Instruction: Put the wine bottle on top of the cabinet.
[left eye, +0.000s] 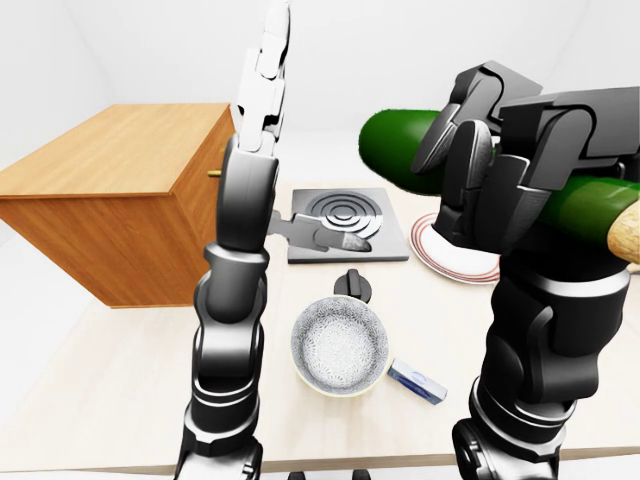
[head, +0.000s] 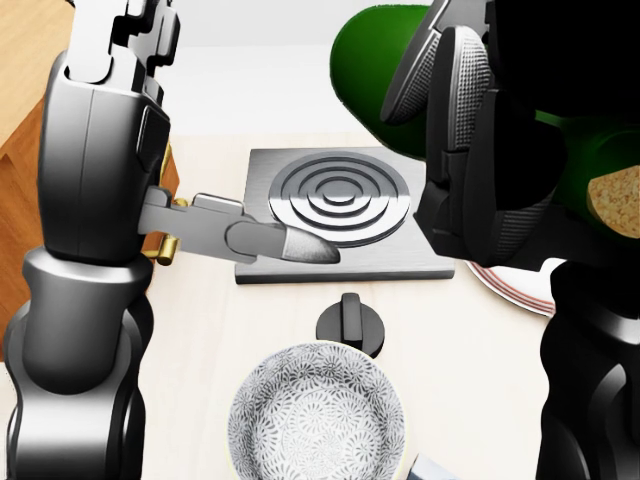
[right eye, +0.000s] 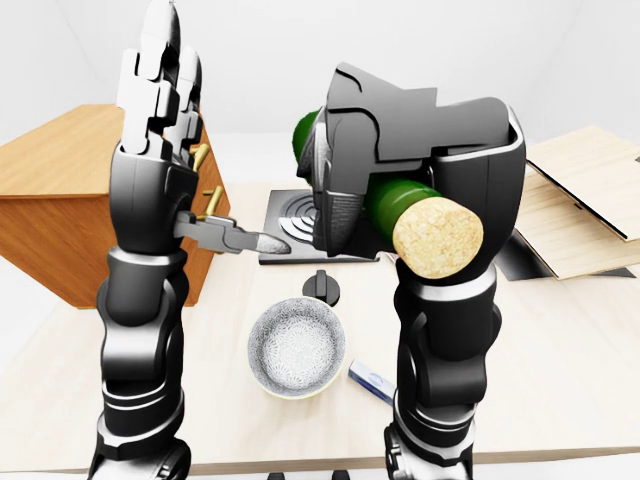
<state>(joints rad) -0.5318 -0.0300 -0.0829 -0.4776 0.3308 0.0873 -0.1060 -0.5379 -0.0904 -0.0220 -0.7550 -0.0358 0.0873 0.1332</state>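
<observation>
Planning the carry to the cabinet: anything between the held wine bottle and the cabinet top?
Yes: the left robot hand, raised with fingers open, stands upright between the wine bottle in the right robot hand and the cabinet at the left of the left-eye view. The cabinet top itself looks bare.
</observation>
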